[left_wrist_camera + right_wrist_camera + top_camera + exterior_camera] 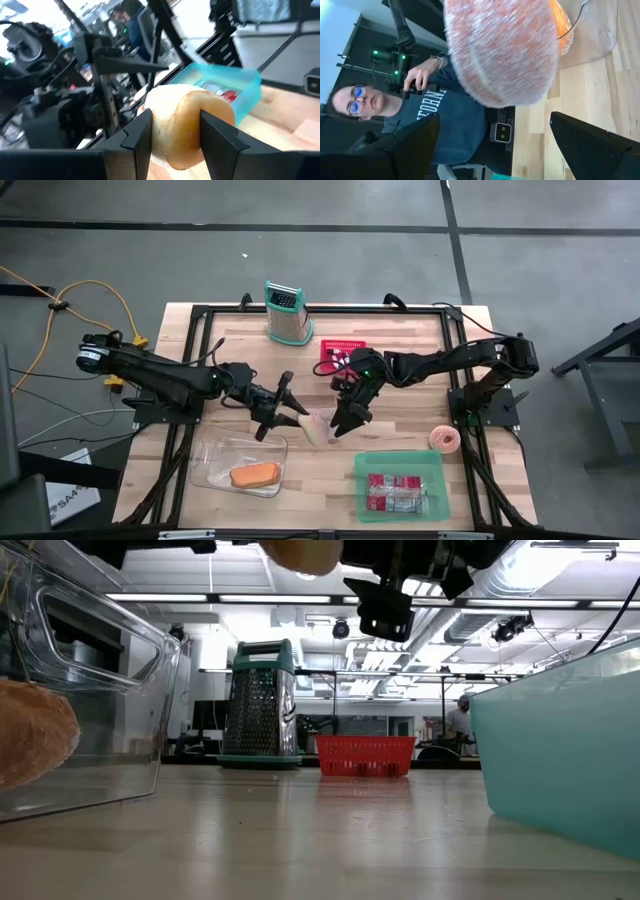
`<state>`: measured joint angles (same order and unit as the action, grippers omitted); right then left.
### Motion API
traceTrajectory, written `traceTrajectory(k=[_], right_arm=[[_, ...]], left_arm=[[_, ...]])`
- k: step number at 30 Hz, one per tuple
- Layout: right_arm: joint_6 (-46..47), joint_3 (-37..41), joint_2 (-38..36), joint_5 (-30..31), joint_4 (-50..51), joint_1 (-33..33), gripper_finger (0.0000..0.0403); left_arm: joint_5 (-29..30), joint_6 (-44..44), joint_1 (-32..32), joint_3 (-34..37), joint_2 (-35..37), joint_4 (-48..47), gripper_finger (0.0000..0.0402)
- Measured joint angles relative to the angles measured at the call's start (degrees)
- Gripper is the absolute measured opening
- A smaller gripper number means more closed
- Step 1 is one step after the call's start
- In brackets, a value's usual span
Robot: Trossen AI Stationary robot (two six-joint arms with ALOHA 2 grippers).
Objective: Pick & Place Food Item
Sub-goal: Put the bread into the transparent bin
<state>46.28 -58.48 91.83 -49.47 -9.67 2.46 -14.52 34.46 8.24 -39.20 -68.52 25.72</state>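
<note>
The left gripper [296, 418] clamps a pale, plastic-wrapped bread roll [318, 427] above bare table [330, 470], with a clear tray [240, 464] just below-left and a teal bin [399, 485] beyond. The right gripper [345, 423] stands wide open beside the roll.

Pale tan bun [318, 426] with a browner crust. Orange bread [256, 475] in a clear tray [215, 457]. Teal bin [432, 465] holding red-and-white packets [398, 491]. Red basket [342, 355]. Silver grater [287, 320], teal-topped. Pink donut [445, 440]. Light wood table [320, 480], black-framed.
</note>
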Motion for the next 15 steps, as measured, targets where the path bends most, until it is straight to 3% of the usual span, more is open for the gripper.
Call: traceTrajectory(k=[7,15], right_arm=[[-0.38,0.0,0.0,2.23,0.02,0.22,0.0368],[-4.43,0.0,0.0,14.73,0.02,0.2,0.0368]], left_arm=[[8.69,-2.72,4.07,0.0,5.23,-8.42,0.0137],[16.85,-8.22,11.64,0.0,11.27,-15.22,0.0137]])
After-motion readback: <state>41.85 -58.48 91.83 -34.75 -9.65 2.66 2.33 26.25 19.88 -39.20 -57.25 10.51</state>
